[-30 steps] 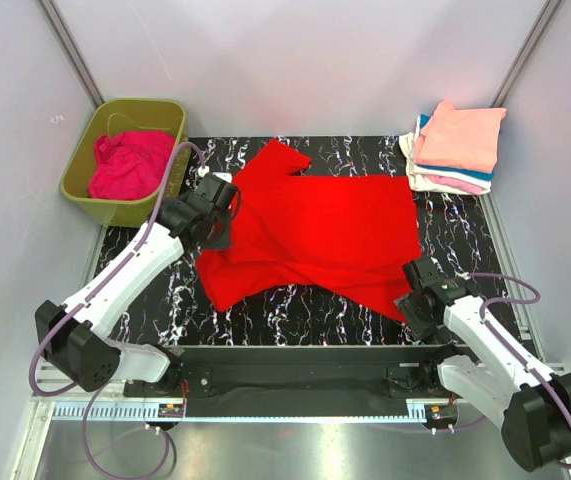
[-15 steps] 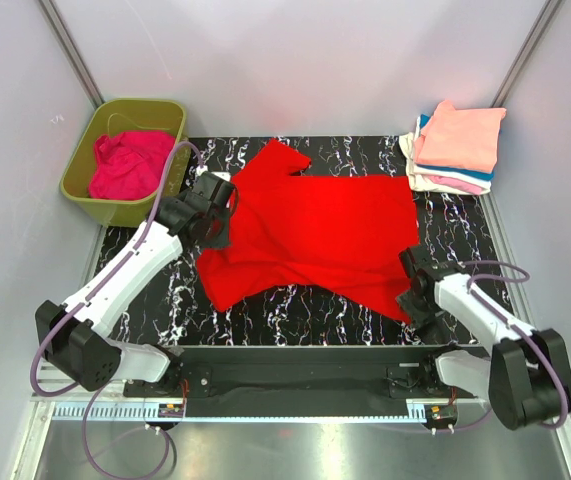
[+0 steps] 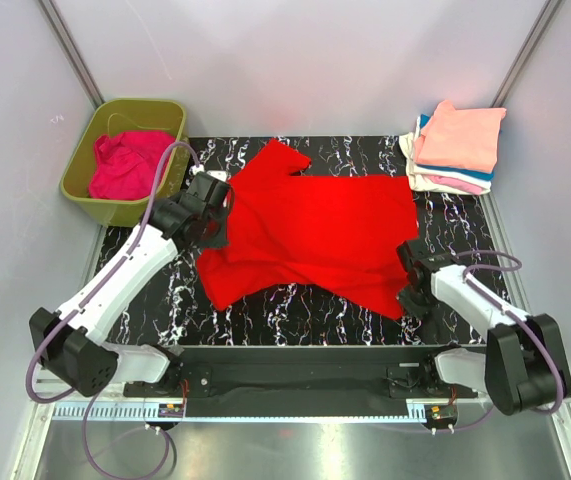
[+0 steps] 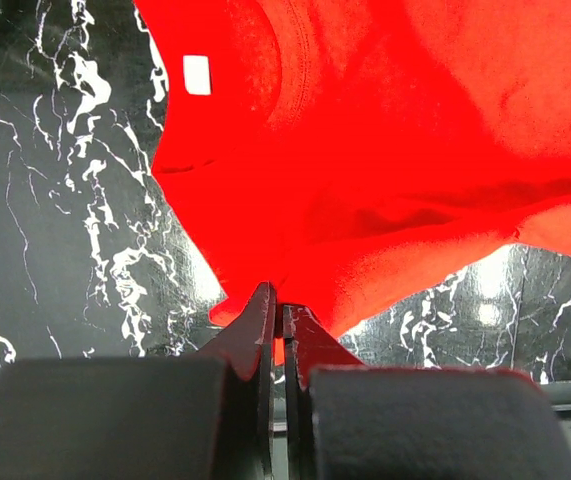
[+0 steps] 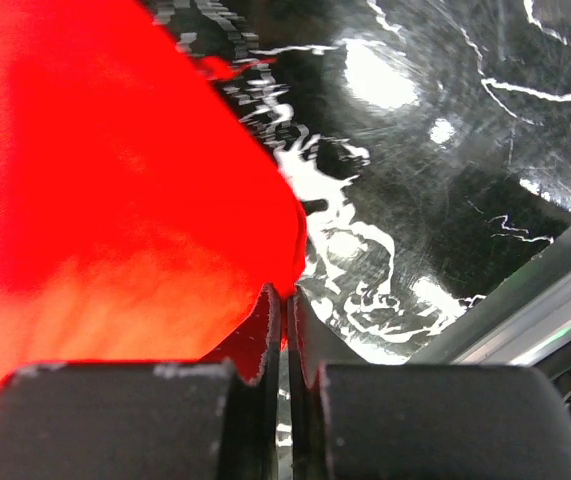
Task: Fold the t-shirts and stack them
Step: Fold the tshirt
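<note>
Item under inspection: red t-shirt, lying spread but rumpled on the black marbled table, to the right of the olive-green tub and slightly nearer the arm bases. Its near edge is doubled over in a long crease.

Left gripper: jaws pressed together on the shirt's edge on the side nearest the tub, with only a thin nip of cloth between the tips. Right gripper: jaws likewise pinched on the shirt corner farthest from the tub, right at its tip.

A magenta shirt sits crumpled inside the tub. The folded stack lies well apart from the tub, across the table at the same depth.

Risk, in my judgement: both holds are shallow, so cloth may slip out on lifting. Uneven pulling would skew the fold or set the crease in.

Markings: white neck tag, no writing legible.
</note>
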